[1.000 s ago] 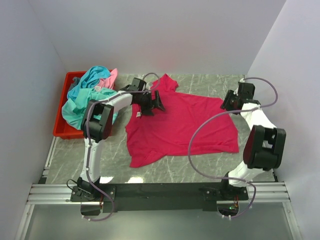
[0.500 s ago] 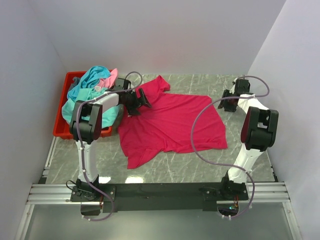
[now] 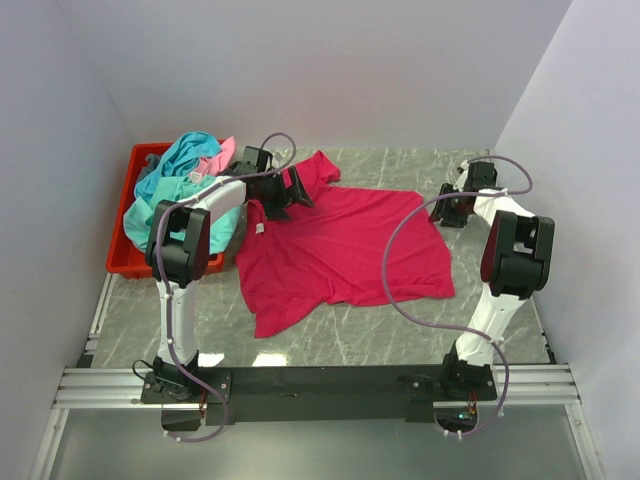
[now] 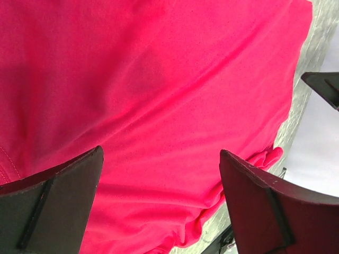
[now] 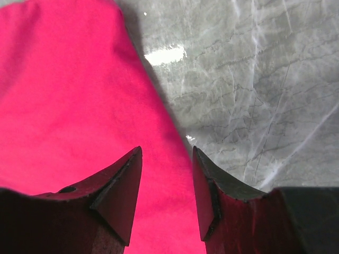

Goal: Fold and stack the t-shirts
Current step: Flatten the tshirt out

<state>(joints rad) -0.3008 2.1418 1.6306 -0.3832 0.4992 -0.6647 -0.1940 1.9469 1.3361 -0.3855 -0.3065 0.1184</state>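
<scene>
A magenta-red t-shirt (image 3: 340, 250) lies spread flat across the middle of the marble table, one sleeve (image 3: 322, 168) pointing to the back. My left gripper (image 3: 294, 187) hovers over its back left shoulder. In the left wrist view the left gripper (image 4: 161, 151) is wide open, with only red cloth (image 4: 159, 79) below it. My right gripper (image 3: 441, 211) sits at the shirt's back right corner. In the right wrist view the right gripper (image 5: 167, 149) is part open, its fingers straddling the shirt's edge (image 5: 79, 106) with a gap between them. Teal (image 3: 170, 195) and light pink (image 3: 217, 158) t-shirts are heaped at the left.
A red plastic bin (image 3: 124, 262) at the far left holds the teal and pink heap, which spills over its rim. Bare marble table (image 3: 500, 300) shows to the right of and in front of the shirt. White walls close in on three sides.
The red shirt has slid left and lies flatter. My left gripper moved back and left to the shoulder. My right arm came lower at the back right corner of the shirt.
</scene>
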